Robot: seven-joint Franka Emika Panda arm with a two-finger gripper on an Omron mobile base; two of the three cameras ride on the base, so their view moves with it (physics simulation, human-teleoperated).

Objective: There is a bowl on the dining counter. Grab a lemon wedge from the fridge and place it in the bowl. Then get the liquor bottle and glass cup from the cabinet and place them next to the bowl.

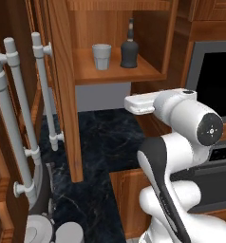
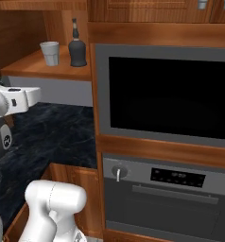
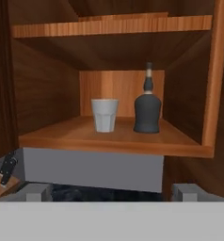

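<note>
open brown wood cabinet (image 1: 62,71) w/ long grey bar handles; on its smooth shelf stand a pale tapered glass cup (image 3: 105,115) & just beside it, apart, a squat dark liquor bottle (image 3: 147,109), rounded body, thin neck. gripper (image 3: 109,190) released, jaws wide, short of the shelf, holding nothing. black veined marble counter (image 1: 105,137) below.
</note>
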